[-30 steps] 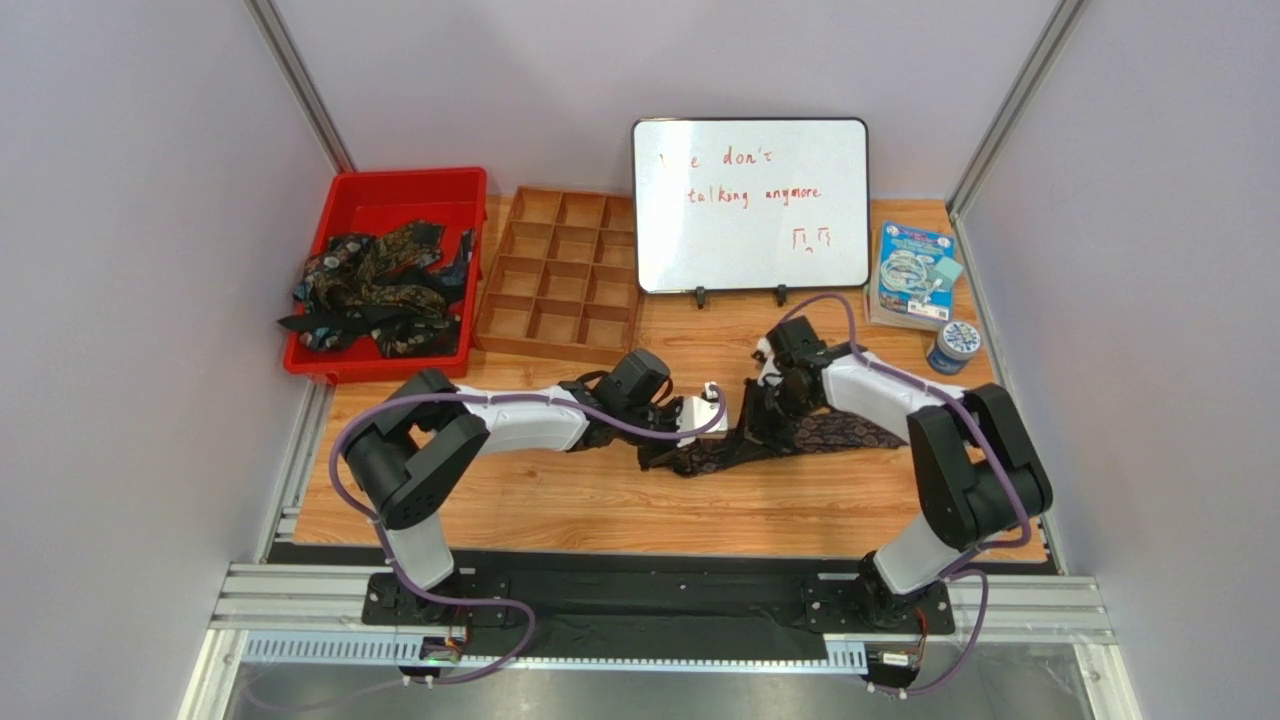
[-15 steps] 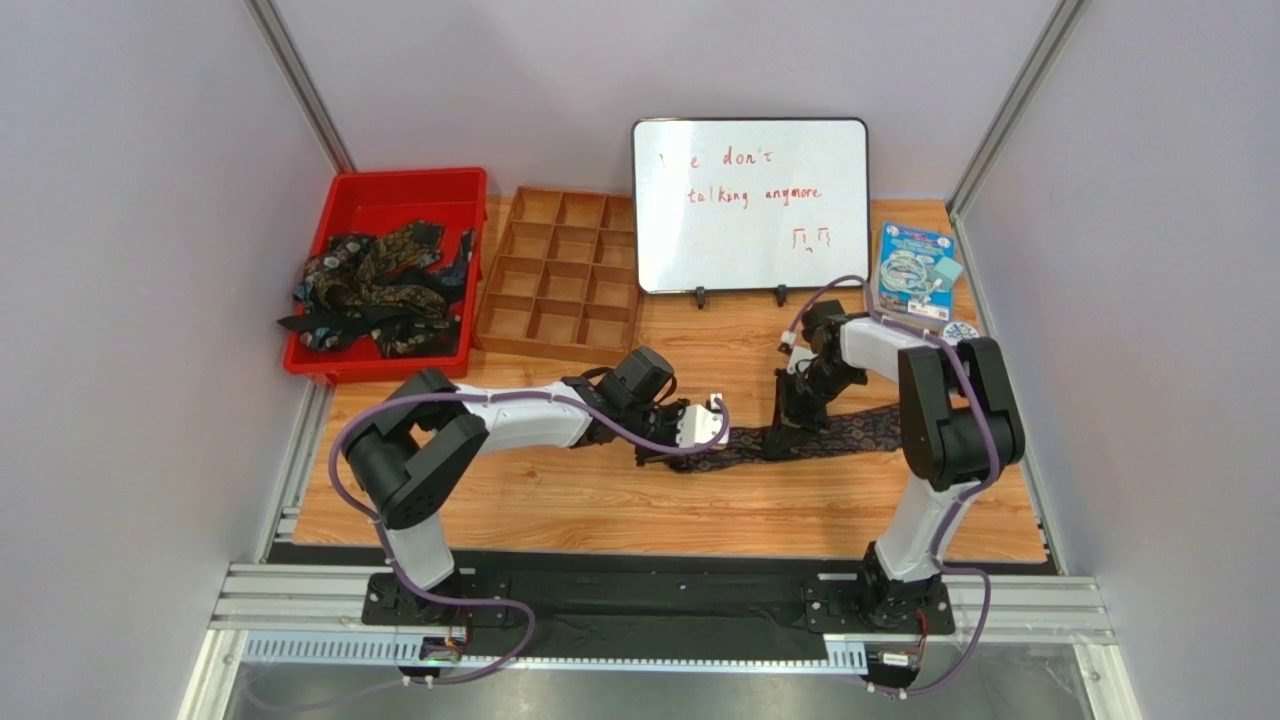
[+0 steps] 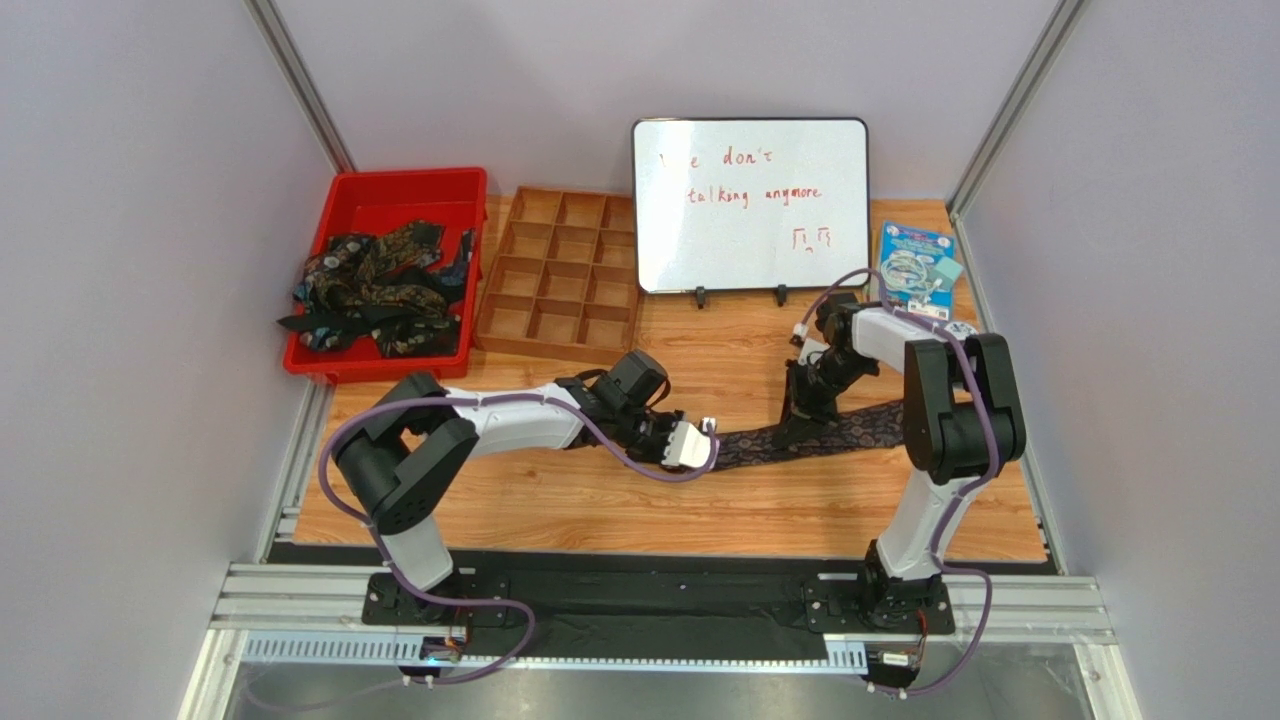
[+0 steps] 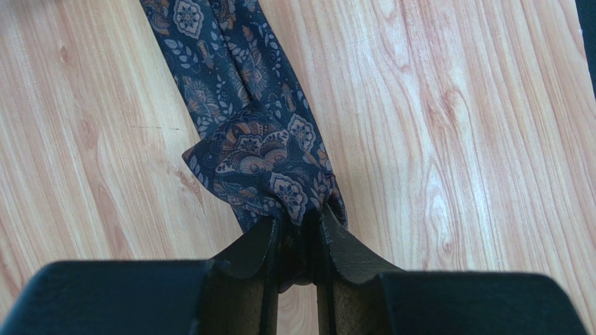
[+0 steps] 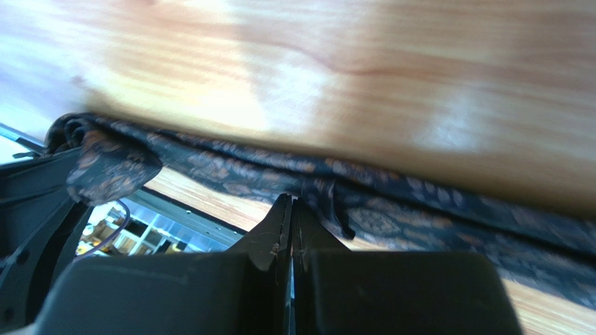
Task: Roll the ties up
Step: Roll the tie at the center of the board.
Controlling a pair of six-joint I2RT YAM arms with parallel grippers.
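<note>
The bunched end of a tie was pinched by the left tool, the right tool pressed together alongside; the fold could be pulled loose if overstretched.

Both jaws clamped; left arm outstretched, right arm folded.

top: high at near edge, down on whole worktop | left wrist: close, straight down past left claw | right wrist: close, low, grazing | shared: tie
</note>
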